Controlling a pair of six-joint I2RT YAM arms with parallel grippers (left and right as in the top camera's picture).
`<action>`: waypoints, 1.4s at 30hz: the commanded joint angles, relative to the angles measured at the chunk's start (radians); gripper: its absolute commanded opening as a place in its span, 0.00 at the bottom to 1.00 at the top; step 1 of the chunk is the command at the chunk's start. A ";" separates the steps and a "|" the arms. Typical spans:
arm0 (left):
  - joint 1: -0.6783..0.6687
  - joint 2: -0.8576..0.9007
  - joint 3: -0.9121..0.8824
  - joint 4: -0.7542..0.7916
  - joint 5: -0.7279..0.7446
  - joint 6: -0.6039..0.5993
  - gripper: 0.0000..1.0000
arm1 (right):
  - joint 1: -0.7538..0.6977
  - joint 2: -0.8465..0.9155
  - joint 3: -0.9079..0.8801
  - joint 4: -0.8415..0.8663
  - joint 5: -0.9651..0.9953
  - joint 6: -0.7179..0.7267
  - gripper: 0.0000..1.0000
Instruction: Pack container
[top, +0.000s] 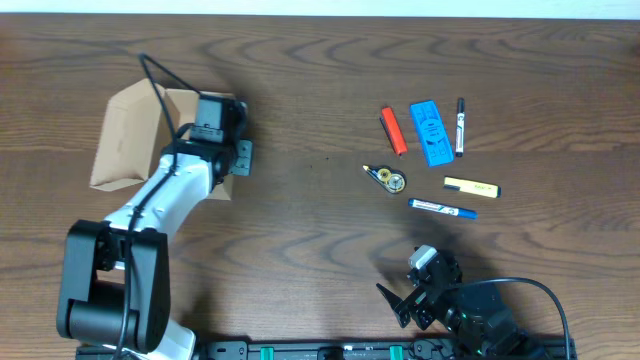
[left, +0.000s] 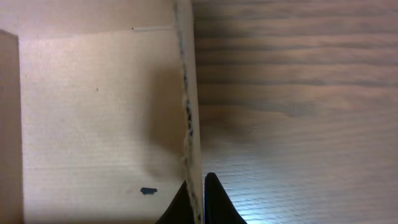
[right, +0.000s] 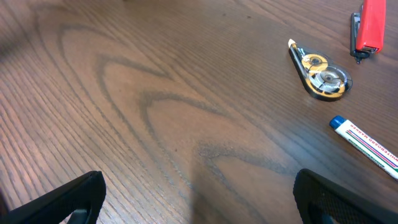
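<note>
The container (top: 125, 135) is a tan cardboard box standing open at the table's left, its flap lid raised on the far-left side. My left gripper (top: 232, 160) is at its right wall. In the left wrist view the left gripper (left: 198, 199) is shut on the thin upright wall edge (left: 189, 112), one finger inside the container (left: 93, 112) and one outside. The box floor in sight is bare except for a small dark mark. My right gripper (top: 410, 300) is held raised near the front edge, right of centre, and in its own view the right gripper (right: 199, 199) is open over bare wood.
Stationery lies at the right: a red stapler (top: 393, 130), a blue case (top: 430, 132), a black pen (top: 460, 125), a yellow highlighter (top: 471, 185), a blue-capped pen (top: 442, 208) and a correction tape roller (top: 386, 178). The roller (right: 320, 71) is ahead of the right gripper.
</note>
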 joint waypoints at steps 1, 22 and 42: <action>-0.072 -0.042 0.020 0.003 -0.006 0.171 0.06 | 0.016 -0.007 -0.005 -0.001 0.003 -0.015 0.99; -0.418 -0.063 0.020 -0.026 0.296 0.898 0.05 | 0.016 -0.007 -0.005 -0.001 0.003 -0.015 0.99; -0.420 -0.210 0.021 -0.036 0.224 0.651 0.95 | 0.016 -0.007 -0.005 -0.001 0.003 -0.015 0.99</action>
